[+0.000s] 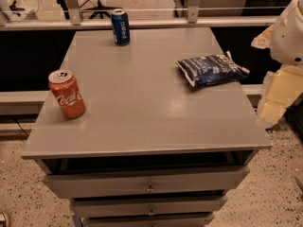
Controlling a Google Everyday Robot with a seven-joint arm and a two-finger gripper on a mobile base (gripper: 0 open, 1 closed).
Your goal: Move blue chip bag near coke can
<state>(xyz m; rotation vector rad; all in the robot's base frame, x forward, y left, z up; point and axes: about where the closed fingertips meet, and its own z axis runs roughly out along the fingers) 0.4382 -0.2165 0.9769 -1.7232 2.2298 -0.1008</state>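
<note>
The blue chip bag (210,69) lies flat on the right side of the grey cabinet top (142,112), close to its right edge. The coke can (66,93) stands upright near the left edge, towards the front. The two are far apart, across the width of the top. A white rounded part of my arm (289,32) shows at the upper right edge of the view, beyond the cabinet's right side. My gripper is in view at the right edge.
A blue Pepsi can (120,27) stands upright at the back of the top, left of centre. The cabinet has drawers (147,183) below, the top one slightly open. My pale yellow gripper fingers are to the right. A railing (142,21) runs behind.
</note>
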